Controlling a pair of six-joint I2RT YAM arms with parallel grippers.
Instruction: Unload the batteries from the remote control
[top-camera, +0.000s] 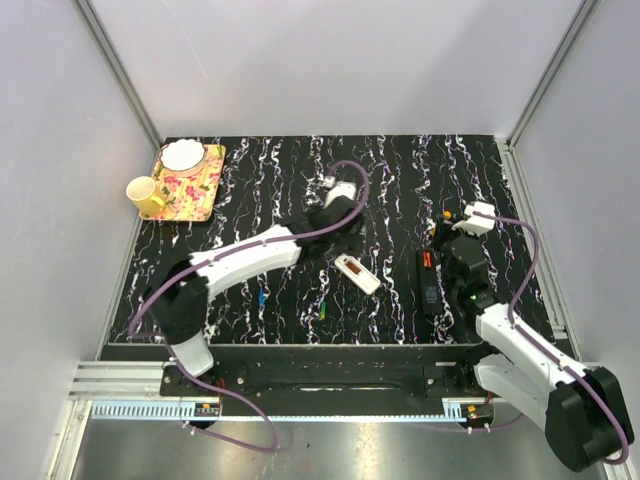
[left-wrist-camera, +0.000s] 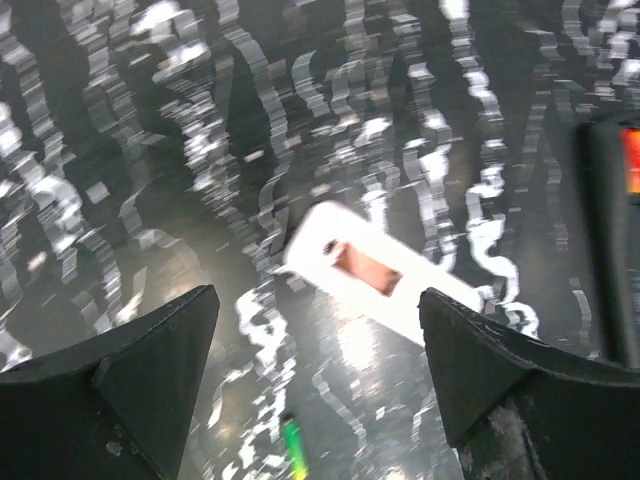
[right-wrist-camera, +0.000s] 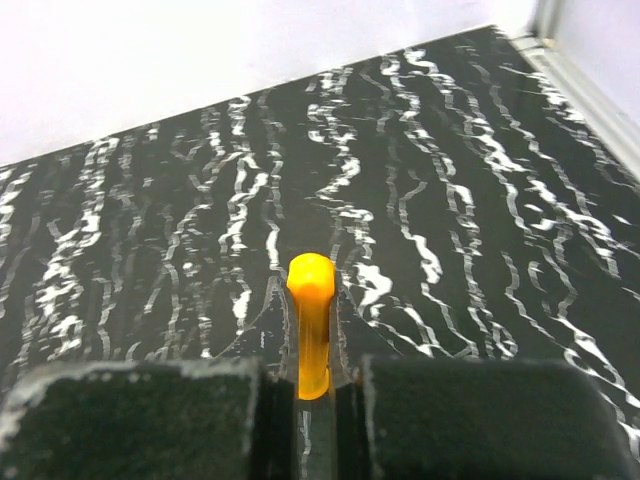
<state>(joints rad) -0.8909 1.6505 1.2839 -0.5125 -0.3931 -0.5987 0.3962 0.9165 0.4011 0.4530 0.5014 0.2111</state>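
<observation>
My left gripper (top-camera: 340, 232) hangs open over the table, nothing between its fingers (left-wrist-camera: 150, 385). Just ahead of it lies a white remote control (left-wrist-camera: 385, 280) with its empty battery bay facing up (top-camera: 357, 273). A green battery (left-wrist-camera: 293, 448) lies loose on the table near it (top-camera: 324, 310), and a blue battery (top-camera: 262, 297) lies farther left. A black remote control (top-camera: 428, 282) on the right has a red-orange battery (left-wrist-camera: 632, 160) in its bay. My right gripper (right-wrist-camera: 312, 395) is shut on an orange battery (right-wrist-camera: 311, 320), held above the table behind the black remote (top-camera: 445, 214).
At the back left corner stand a floral tray (top-camera: 200, 190), a white bowl (top-camera: 182, 155) on it and a yellow mug (top-camera: 145, 195). White walls with metal rails enclose the black marbled table (top-camera: 300, 170) on three sides.
</observation>
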